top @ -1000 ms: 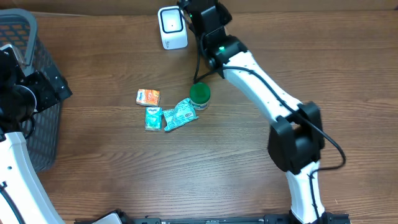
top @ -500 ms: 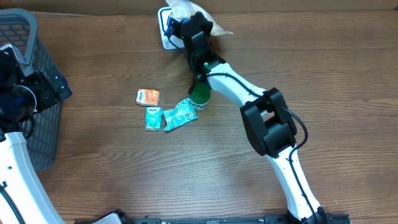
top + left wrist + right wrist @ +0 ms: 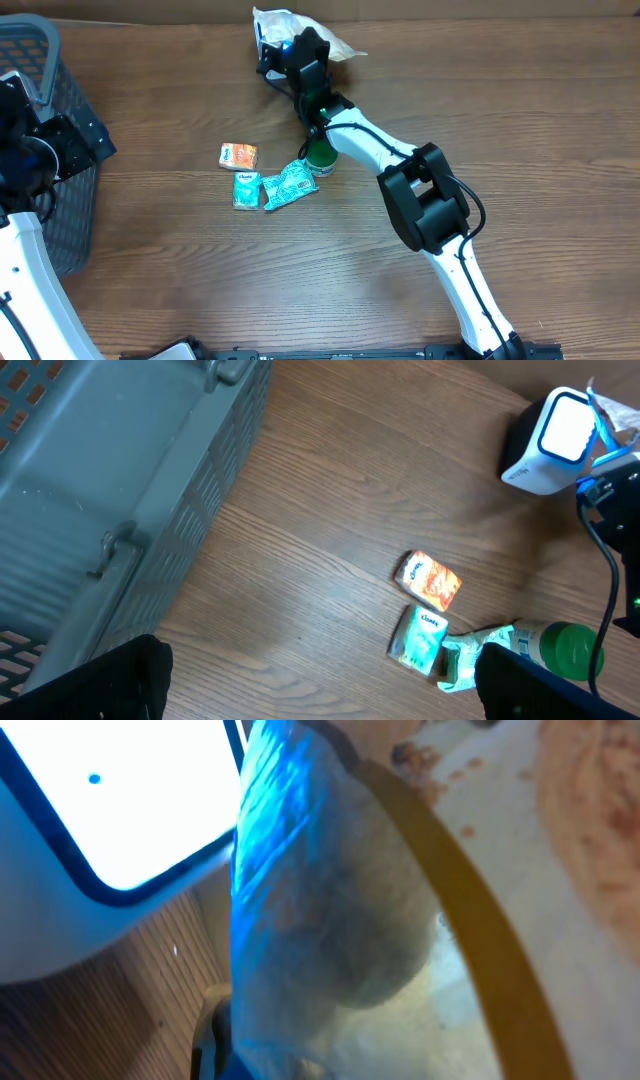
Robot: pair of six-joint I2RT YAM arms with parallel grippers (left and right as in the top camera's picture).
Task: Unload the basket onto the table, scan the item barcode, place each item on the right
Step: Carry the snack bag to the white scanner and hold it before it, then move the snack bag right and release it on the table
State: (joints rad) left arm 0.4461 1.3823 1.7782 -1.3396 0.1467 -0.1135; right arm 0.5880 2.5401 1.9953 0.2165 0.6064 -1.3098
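Holding clear packet (image 3: pixel 330 920) before lit scanner (image 3: pixel 555 435); print too blurred to read.

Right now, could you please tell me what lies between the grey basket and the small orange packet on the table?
Nothing: only bare wooden table separates the grey basket from the orange packet, which shows most clearly in the left wrist view.

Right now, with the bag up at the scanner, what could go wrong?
The crinkled clear bag sits very close against the scanner; folds or glare may hide the barcode, which I cannot see.
The right arm passes right over the green-capped bottle; lowering could topple it.
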